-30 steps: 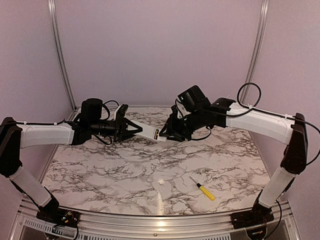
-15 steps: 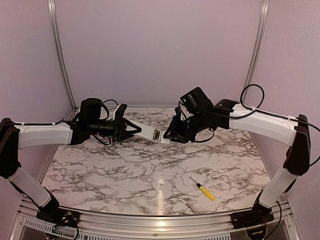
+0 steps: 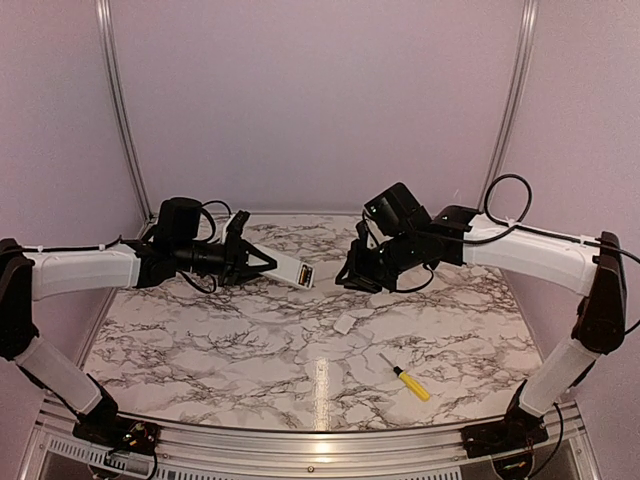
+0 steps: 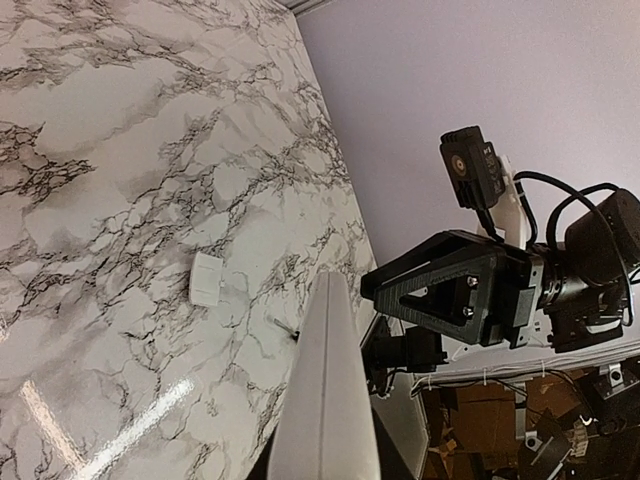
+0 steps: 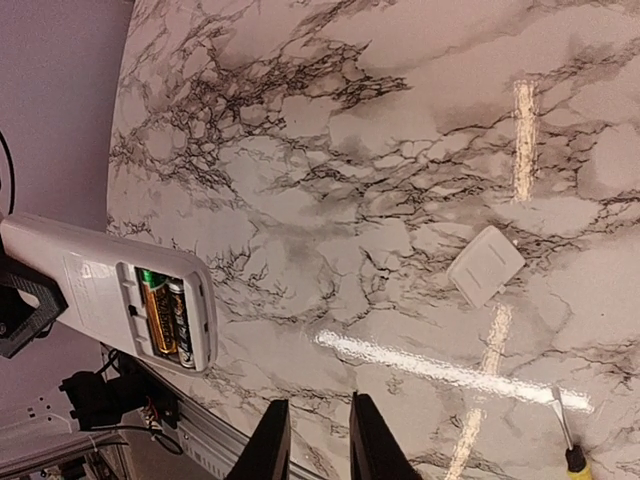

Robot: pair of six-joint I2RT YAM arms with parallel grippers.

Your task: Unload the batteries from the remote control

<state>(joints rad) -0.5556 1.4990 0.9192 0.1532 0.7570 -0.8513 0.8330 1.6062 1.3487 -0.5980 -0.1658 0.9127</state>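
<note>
- One small white flat plastic cover (image 3: 343, 323) now lies on the marble worktop (image 3: 200, 340), dropped within the last second.
- Right end effector (image 3: 345, 282) has drawn back, closed narrow and empty.
- Left end effector (image 3: 262, 263) clamps the slim white plastic remote control (image 3: 287, 267) aloft; its coppery and dark cylindrical batteries (image 5: 165, 315) sit exposed, ready for removal.
</note>
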